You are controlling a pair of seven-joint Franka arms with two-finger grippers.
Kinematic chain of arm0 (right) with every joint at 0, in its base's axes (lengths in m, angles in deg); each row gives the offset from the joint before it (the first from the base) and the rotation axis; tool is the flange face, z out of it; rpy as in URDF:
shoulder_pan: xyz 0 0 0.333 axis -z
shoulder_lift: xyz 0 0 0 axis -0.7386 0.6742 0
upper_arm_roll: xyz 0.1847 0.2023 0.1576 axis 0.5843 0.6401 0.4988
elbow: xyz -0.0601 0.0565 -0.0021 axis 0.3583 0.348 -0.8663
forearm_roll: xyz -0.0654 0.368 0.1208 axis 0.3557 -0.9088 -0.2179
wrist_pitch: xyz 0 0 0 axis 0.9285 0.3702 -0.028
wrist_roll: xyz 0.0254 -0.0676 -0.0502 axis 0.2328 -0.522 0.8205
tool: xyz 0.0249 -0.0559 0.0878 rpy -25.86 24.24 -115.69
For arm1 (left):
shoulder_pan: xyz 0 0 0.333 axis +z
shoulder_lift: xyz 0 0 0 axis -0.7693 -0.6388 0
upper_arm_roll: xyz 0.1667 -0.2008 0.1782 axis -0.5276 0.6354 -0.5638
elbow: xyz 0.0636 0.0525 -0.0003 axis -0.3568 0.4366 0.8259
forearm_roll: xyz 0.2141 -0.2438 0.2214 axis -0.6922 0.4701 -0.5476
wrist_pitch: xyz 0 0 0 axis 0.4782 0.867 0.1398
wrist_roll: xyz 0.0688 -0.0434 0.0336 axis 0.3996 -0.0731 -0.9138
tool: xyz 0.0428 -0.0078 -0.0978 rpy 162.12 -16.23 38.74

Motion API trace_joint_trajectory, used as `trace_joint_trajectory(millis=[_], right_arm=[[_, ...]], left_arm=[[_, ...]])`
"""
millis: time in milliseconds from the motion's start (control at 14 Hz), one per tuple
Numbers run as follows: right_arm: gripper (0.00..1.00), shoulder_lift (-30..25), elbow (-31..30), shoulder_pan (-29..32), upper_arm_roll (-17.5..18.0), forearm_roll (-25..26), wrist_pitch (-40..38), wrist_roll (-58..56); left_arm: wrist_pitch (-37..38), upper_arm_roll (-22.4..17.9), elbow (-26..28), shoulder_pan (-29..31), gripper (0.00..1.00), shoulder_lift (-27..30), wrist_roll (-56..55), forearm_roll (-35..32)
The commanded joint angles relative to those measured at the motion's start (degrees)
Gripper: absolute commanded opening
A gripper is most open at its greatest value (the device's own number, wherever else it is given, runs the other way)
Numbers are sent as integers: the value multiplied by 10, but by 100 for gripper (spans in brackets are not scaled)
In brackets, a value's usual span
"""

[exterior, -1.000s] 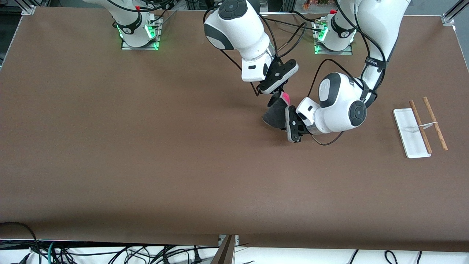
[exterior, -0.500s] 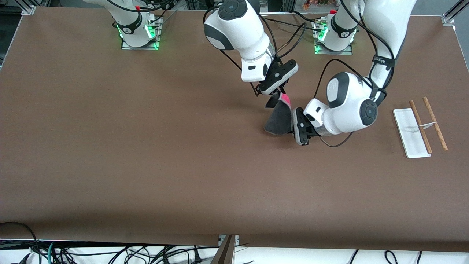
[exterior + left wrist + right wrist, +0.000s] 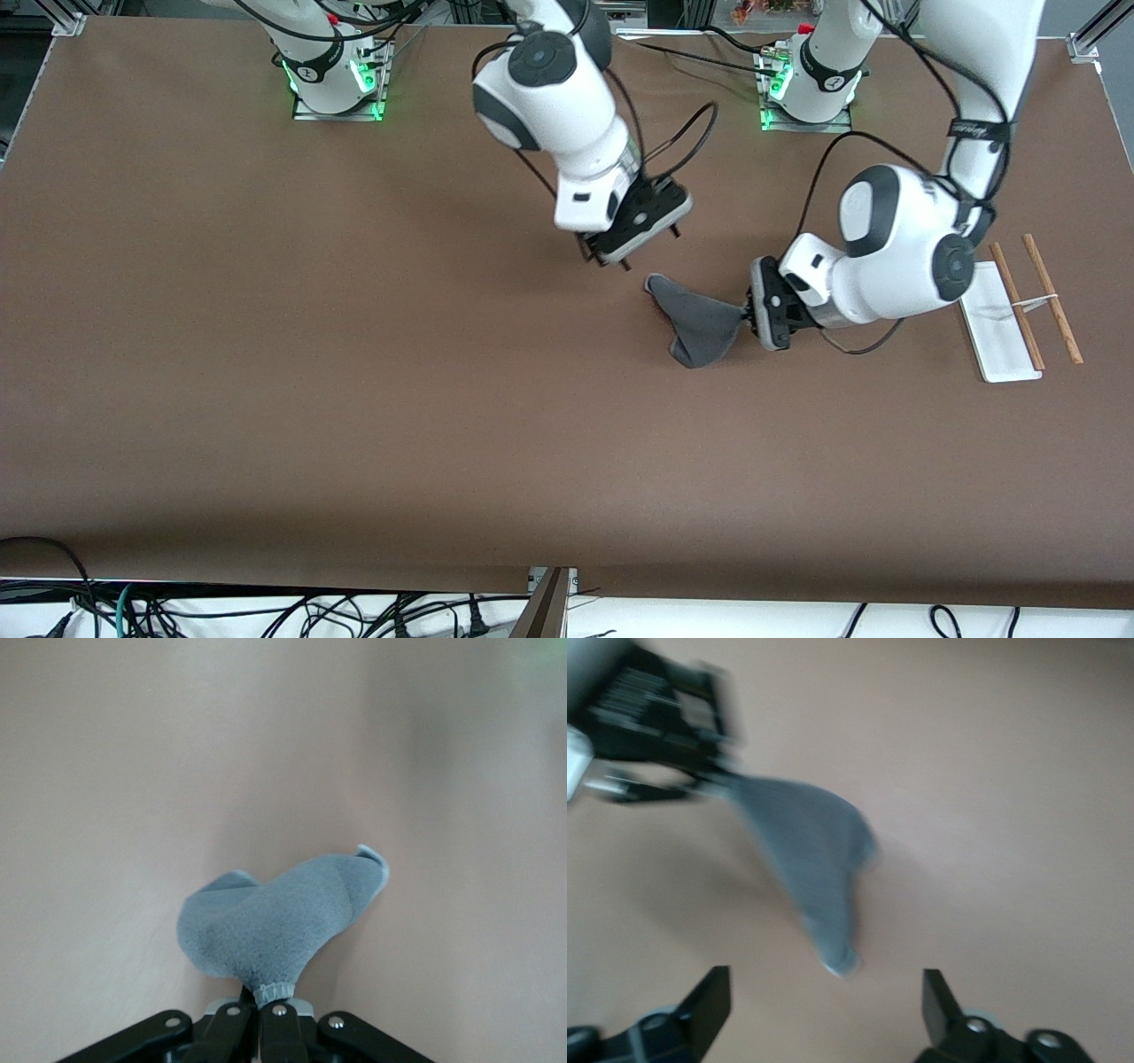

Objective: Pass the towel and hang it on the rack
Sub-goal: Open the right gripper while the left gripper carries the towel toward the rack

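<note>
In the front view, the left gripper [image 3: 751,307] is pinching one corner of the towel [image 3: 696,323], jaws closed on the cloth, and the towel is hanging from it over the middle of the worktop [image 3: 354,399], well in from every edge. The right gripper [image 3: 640,240] is hovering over bare worktop just beside the towel, on the side toward the robots' bases, with its jaws standing wide and nothing between them. The rack [image 3: 1005,306] is sitting close to the worktop's edge at the left arm's end, its white base flat and its two wooden rods lying alongside, well apart from the towel. In the left wrist view, the towel [image 3: 275,926] is bunching out from the closed fingertips [image 3: 275,1005], a pale-trimmed corner curling up. In the right wrist view, the right arm's own fingers [image 3: 713,997] are showing spread apart, with the towel [image 3: 806,864] drooping from the left gripper [image 3: 709,784] farther off. The pass looks complete, so the hanging step is in hand: the next move calls for carrying the towel over to the rods. Open worktop lies between towel and rack, but the rack's closeness to that edge is leaving little margin.
</note>
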Motion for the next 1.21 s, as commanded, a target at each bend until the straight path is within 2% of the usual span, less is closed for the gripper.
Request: trace_joint_trajectory(millis=[0,286,429,500,714,857,1000,1143], right_arm=[[100,-19,-4,39,-15,7,-84,-6],[100,-44,-2,96,-36,12,-184,-27],[100,-67,-2,113,-82,22,-246,-29],[100,-81,-3,131,-91,18,-254,-28],[100,-111,-5,187,-91,14,-289,-28],[100,-125,-5,218,-90,15,-312,-41],[100,-151,-6,251,-91,16,-342,-122],[100,-180,-17,293,-92,17,-360,-255]], left_arm=[[59,1,11,45,0,67,-2,-32],[109,-1,7,116,0,136,-2,-82],[139,-28,3,143,0,153,0,-93],[153,-42,-4,158,0,155,2,-100],[191,-53,-46,212,0,140,36,-131],[201,-94,-63,224,0,126,90,-130],[213,-137,-63,227,0,109,119,-131],[229,-147,-63,244,0,80,137,-127]])
